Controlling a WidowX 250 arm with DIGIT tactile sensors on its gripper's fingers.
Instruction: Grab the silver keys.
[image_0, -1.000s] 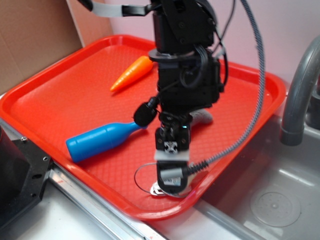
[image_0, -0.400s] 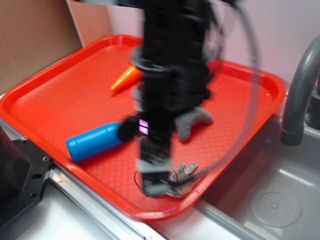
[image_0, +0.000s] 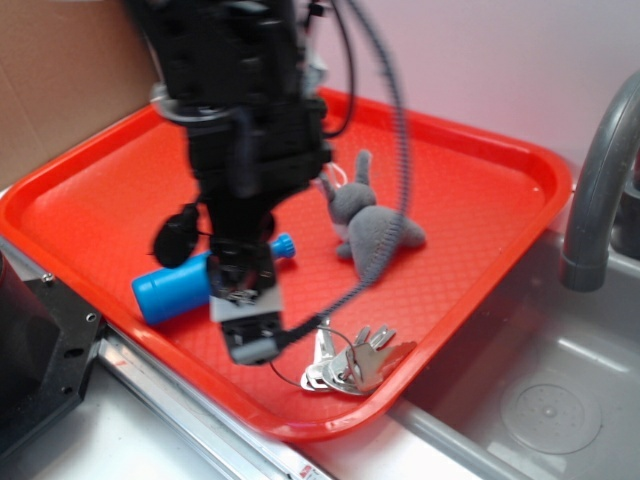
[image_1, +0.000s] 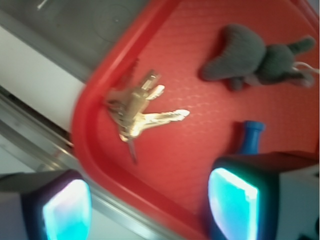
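The silver keys (image_0: 352, 362) lie free at the red tray's (image_0: 480, 170) near corner, just beside the spread, empty fingers (image_1: 65, 210); beyond sit a blue bottle (image_0: 180, 288), a grey plush rabbit (image_0: 372, 228) and the steel sink (image_0: 560, 400)

The exterior view looks down obliquely across the red tray (image_0: 90, 225); the wrist view hovers close above its keys corner (image_1: 85, 130).

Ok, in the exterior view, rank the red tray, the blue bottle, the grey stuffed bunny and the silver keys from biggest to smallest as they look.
1. Red tray.
2. Blue bottle, partly hidden by the arm.
3. Grey stuffed bunny, close to the bottle in size, so their order is unsure.
4. Silver keys.
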